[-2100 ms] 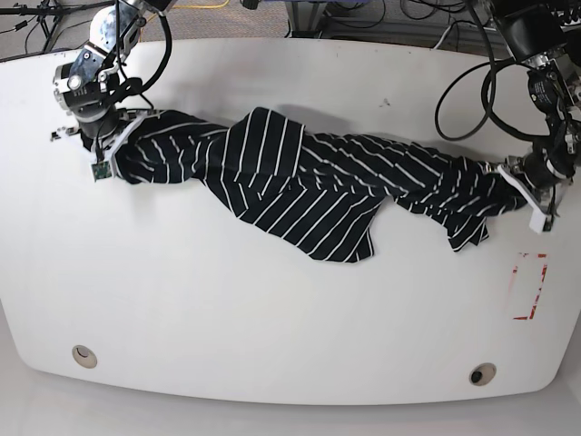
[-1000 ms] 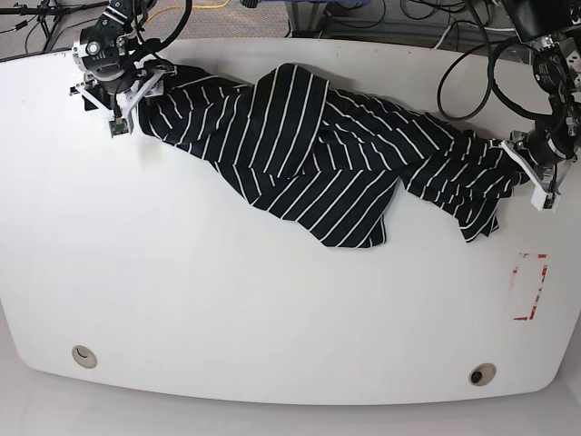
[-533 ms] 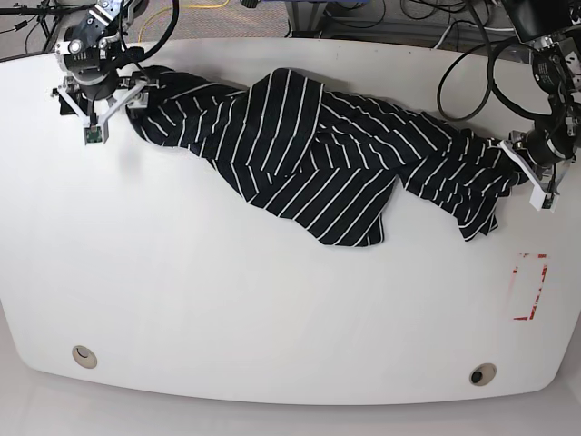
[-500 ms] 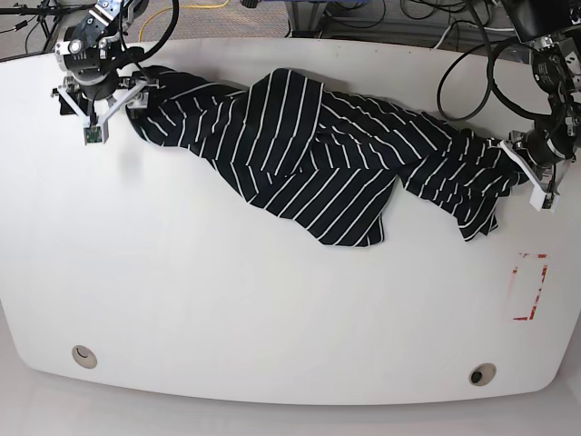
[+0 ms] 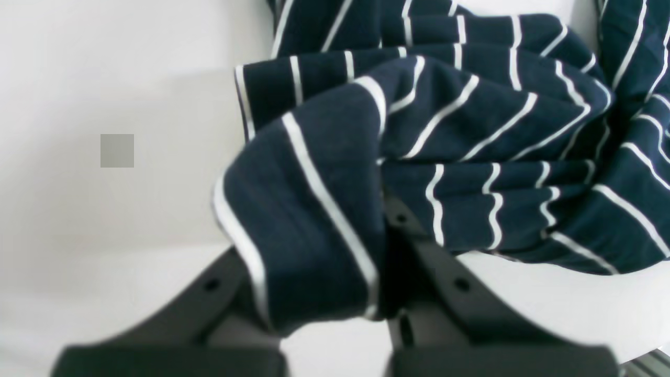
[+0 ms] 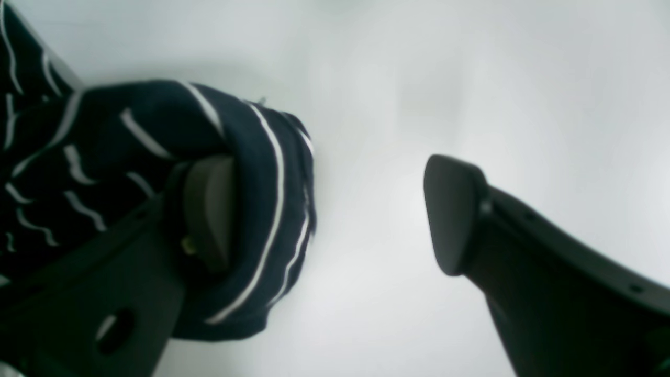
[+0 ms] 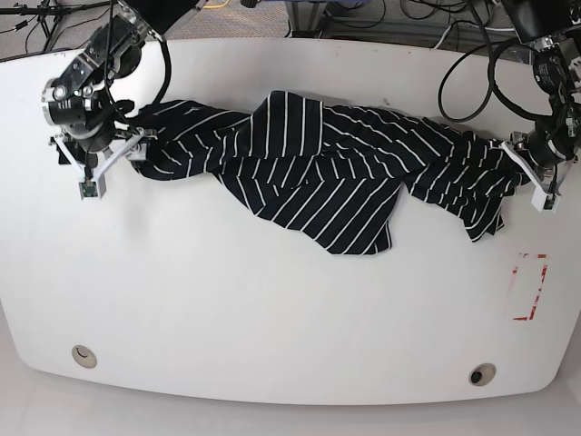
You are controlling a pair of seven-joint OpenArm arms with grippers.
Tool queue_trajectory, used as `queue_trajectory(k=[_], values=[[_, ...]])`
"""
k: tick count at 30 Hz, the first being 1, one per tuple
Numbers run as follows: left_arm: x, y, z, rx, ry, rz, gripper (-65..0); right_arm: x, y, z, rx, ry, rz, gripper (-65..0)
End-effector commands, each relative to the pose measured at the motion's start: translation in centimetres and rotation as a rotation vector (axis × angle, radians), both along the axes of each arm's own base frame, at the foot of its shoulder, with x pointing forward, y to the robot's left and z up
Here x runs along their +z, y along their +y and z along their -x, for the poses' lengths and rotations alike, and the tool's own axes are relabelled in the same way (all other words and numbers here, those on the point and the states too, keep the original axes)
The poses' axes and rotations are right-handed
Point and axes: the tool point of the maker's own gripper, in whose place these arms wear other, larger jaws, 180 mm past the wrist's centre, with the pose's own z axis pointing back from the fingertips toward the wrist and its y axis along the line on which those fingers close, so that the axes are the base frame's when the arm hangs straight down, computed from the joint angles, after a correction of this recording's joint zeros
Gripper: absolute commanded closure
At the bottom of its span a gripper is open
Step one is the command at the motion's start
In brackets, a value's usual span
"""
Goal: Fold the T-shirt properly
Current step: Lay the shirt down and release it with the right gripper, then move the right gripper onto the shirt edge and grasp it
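the t-shirt (image 7: 318,177) is stretched in a bunched, twisted band across the far half of the white table (image 7: 272,318), from one arm to the other, with a loose flap sagging toward the near edge around the middle. it is not laid flat anywhere, so the step in hand is judged to be the spreading-out that comes before any fold, and no fold has yet been made.

the left gripper (image 7: 536,177), at the right of the base view, is clamped tight on one end of the garment; in the left wrist view a thick roll of striped cloth (image 5: 314,225) is seen pinched between the dark fingers (image 5: 445,283). the right gripper (image 6: 335,220), at the left of the base view, is seen with its jaws spread wide. cloth is draped over one finger (image 6: 209,209) only, while the other finger (image 6: 455,214) stands clear above bare table, so nothing is gripped there; the cloth is merely hung on it.

for the next move, a fresh hold by the right gripper on that end is judged to be needed, at a hem or shoulder rather than on a bundle. the cloth would then have to be drawn apart and laid down so that the twist is taken out. a slip off the single finger is the risk, should the arm be moved first.
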Motion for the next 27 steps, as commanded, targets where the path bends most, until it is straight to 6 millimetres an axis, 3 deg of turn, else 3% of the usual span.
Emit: queue_trajectory(k=[1, 8, 12, 16, 21, 27], values=[[1.5, 0.6, -0.9, -0.001, -0.047, -0.025, 0.0, 0.7, 0.0, -0.2, 0.013, 0.015, 0.02, -49.0], [1.5, 0.7, -0.9, 0.0, -0.048, -0.025, 0.0, -1.8, -0.4, 3.7, 0.021, 0.167, 0.033, -49.0], [1.6, 0.6, -1.0, -0.001, -0.05, -0.024, 0.0, -3.5, 1.3, 5.7, 0.088, 0.245, 0.03, -49.0], [1.5, 0.5, -1.0, -0.001, -0.051, -0.018, 0.0, -4.3, 2.6, 6.5, 0.129, 0.275, 0.016, -49.0], [1.3, 0.5, -0.9, 0.001, -0.047, -0.018, 0.0, -4.5, 4.9, 5.9, 0.176, 0.265, -0.015, -49.0], [1.0, -0.5, -1.1, -0.032, -0.039, -0.017, 0.0, -2.8, 6.6, 2.5, 0.235, 0.181, -0.009, -49.0]])
